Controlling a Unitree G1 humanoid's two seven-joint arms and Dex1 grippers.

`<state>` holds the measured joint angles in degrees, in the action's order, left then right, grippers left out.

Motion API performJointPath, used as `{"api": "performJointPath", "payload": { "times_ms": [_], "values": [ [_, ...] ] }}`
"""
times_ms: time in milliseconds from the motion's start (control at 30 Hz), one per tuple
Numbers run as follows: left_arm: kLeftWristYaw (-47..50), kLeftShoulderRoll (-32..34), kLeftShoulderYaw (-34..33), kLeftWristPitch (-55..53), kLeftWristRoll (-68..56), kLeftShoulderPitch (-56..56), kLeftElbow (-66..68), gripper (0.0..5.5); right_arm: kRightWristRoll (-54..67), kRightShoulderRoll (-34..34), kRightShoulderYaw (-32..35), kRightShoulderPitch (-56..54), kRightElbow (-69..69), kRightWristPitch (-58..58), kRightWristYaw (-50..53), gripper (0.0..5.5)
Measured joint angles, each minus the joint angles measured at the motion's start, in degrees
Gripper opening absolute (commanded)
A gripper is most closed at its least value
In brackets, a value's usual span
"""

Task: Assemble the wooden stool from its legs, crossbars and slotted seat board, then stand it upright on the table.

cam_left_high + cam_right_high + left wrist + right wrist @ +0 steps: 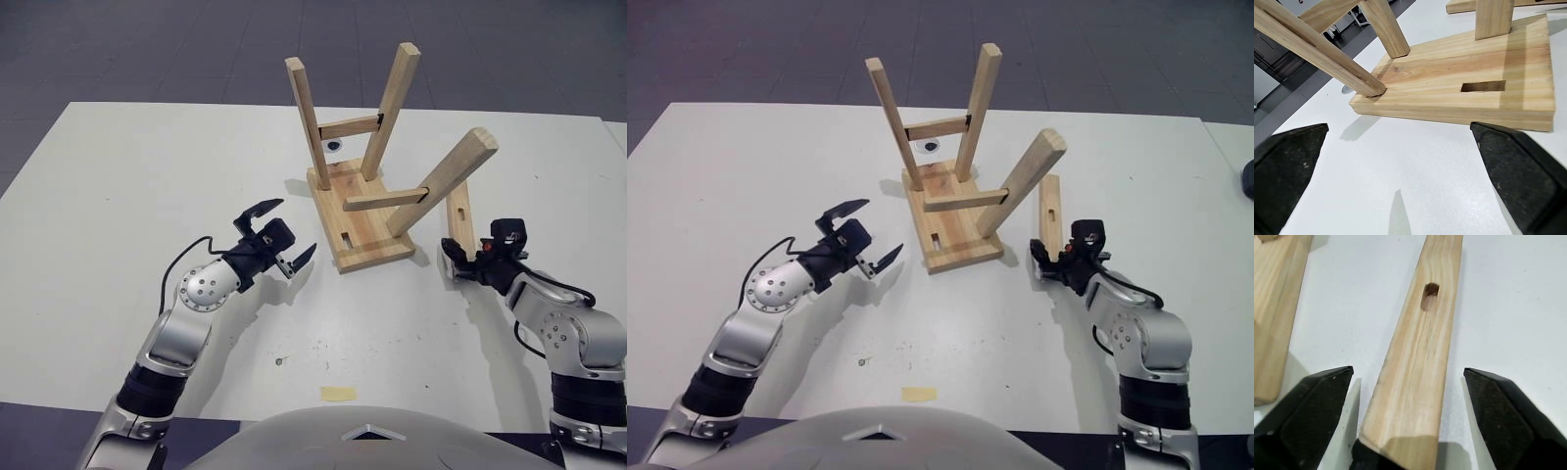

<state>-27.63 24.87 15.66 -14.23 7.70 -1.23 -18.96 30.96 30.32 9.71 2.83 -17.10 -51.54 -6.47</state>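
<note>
We are closing our right end effector (pixel 1407 377), fingers (pixel 1312 401) either side of the loose leg (pixel 1420 342) lying on the tabletop (pixel 118 196). Our left end effector (pixel 286 231) is gaping open beside the upturned seat board (pixel 370 238), which is carrying three legs (pixel 392 108).

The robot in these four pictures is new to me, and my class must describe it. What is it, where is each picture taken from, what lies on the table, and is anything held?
It is a humanoid robot with two arms, each ending in two black jaws. Two pictures come from cameras on its head, looking down; the other two come from a camera on each wrist. On the white table lies the seat board with three legs pointing up from it, one of them tilted, and two crossbars fitted. A fourth leg lies loose beside the board. The right jaws are closing either side of its near end. The left jaws are open and empty. Nothing is held.
</note>
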Motion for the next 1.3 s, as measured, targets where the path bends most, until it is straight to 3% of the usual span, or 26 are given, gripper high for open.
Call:
{"api": "performJointPath", "payload": {
  "times_ms": [333, 467, 700, 933, 1167, 1300],
  "values": [
    [2.0, -1.7, 0.9, -0.2, 1.7, 1.3, -0.1, 5.4, -4.0, 0.5, 0.0, -0.8, 2.2, 0.2, -3.2, 2.07],
    [3.2, -4.8, -1.2, -3.4, -2.3, 2.7, -2.7, 5.4, -4.9, 0.4, 0.0, -2.2, 2.9, -0.6, -4.2, 2.06],
    [7.5, -13.5, -16.2, -16.2, -21.5, -6.1, -13.0, 5.4, -7.8, -1.2, 3.1, -12.1, 5.8, 8.3, -2.9, 2.06],
    [18.7, -16.2, -34.8, -25.1, -57.2, -23.3, -13.7, 5.4, -15.3, -0.6, 3.2, -25.8, 8.7, 30.8, -4.6, 2.06],
    [29.7, -14.7, -38.9, -25.2, -89.8, -37.6, -5.7, 5.4, -16.2, -0.2, 1.8, -31.3, 5.2, 42.1, -10.5, 2.06],
    [32.6, -10.0, -36.8, -27.7, -105.3, -46.7, -0.6, 5.4, -14.1, -0.3, -3.7, -34.6, -7.3, 43.8, -16.2, 2.06]
  ]
}}
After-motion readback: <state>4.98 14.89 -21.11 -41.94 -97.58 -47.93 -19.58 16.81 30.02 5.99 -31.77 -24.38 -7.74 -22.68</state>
